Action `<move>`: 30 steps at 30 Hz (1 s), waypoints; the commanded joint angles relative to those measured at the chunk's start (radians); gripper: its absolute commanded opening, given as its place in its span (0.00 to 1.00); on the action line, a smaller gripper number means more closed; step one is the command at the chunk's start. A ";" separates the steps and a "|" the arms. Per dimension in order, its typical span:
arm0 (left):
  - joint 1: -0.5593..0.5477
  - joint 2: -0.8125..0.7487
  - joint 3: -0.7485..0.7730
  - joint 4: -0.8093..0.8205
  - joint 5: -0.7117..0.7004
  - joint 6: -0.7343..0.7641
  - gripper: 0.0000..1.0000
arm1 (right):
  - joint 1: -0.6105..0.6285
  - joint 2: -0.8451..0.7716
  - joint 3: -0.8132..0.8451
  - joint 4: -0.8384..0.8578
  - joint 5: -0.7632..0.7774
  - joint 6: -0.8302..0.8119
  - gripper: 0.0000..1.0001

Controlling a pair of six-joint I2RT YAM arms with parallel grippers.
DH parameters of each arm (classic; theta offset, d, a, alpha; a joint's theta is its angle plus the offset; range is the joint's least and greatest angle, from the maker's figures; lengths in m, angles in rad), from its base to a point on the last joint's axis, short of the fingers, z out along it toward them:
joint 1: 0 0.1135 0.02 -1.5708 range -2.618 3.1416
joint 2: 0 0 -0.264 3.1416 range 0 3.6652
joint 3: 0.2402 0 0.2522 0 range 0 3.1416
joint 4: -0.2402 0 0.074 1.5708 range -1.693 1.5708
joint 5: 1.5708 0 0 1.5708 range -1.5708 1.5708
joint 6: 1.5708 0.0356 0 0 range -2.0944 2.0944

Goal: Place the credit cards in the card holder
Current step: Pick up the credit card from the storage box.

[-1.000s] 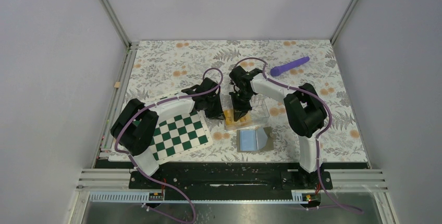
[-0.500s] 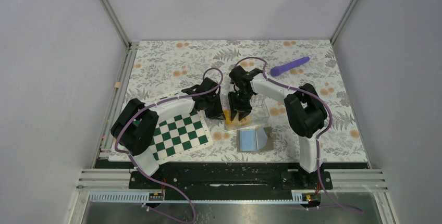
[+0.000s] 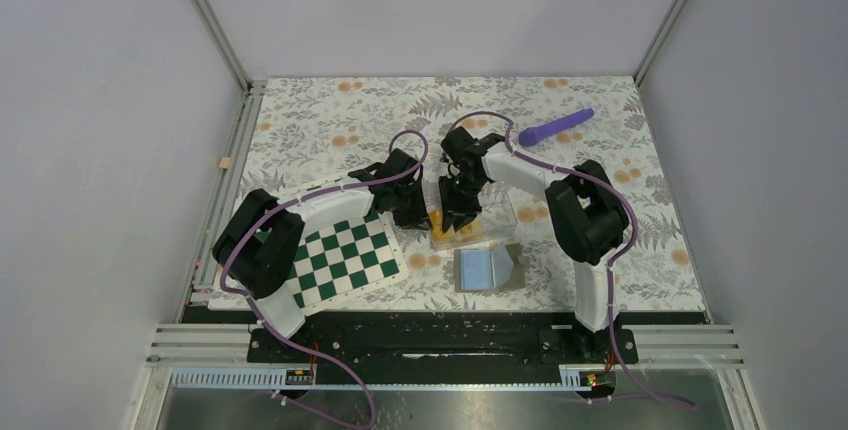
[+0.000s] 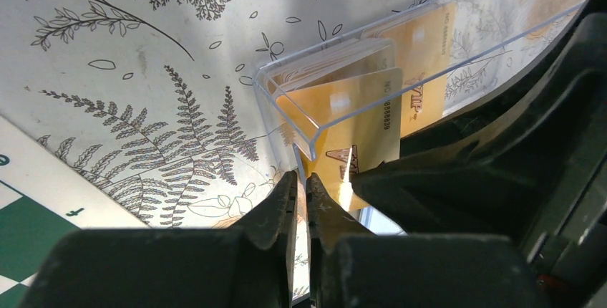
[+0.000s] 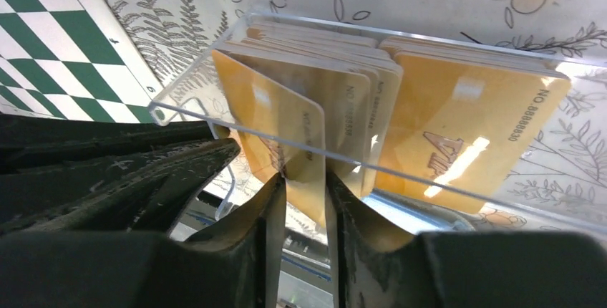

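Note:
The clear acrylic box stands mid-table with several orange-yellow credit cards (image 5: 458, 118) upright inside it, in two stacks. My left gripper (image 3: 411, 216) is at its left end, jaws pinched on the box's clear side wall (image 4: 296, 156). My right gripper (image 3: 459, 218) hangs over the box's left part. In the right wrist view its fingers (image 5: 270, 200) stand a narrow gap apart, and one card (image 5: 275, 118) leans away from the left stack with its lower corner in that gap. The same cards show in the left wrist view (image 4: 358, 118).
A green-and-white chessboard (image 3: 345, 255) lies just left of the left gripper. A blue-grey flat case (image 3: 485, 268) lies in front of the box. A purple rod (image 3: 555, 127) lies at the back right. A small tan piece (image 3: 224, 162) sits by the left rail.
My right gripper has shifted slightly left over the box's left stack. The left gripper and the box have not moved.

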 commanded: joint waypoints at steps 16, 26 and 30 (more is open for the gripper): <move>-0.027 -0.031 0.037 -0.094 -0.082 0.043 0.06 | 0.009 -0.168 -0.033 0.084 -0.070 0.009 0.00; -0.026 -0.208 0.080 -0.094 -0.117 0.062 0.36 | -0.019 -0.344 -0.083 0.085 -0.027 0.006 0.00; -0.032 -0.294 0.036 -0.061 -0.068 0.041 0.37 | -0.061 -0.468 -0.177 0.084 -0.045 0.004 0.00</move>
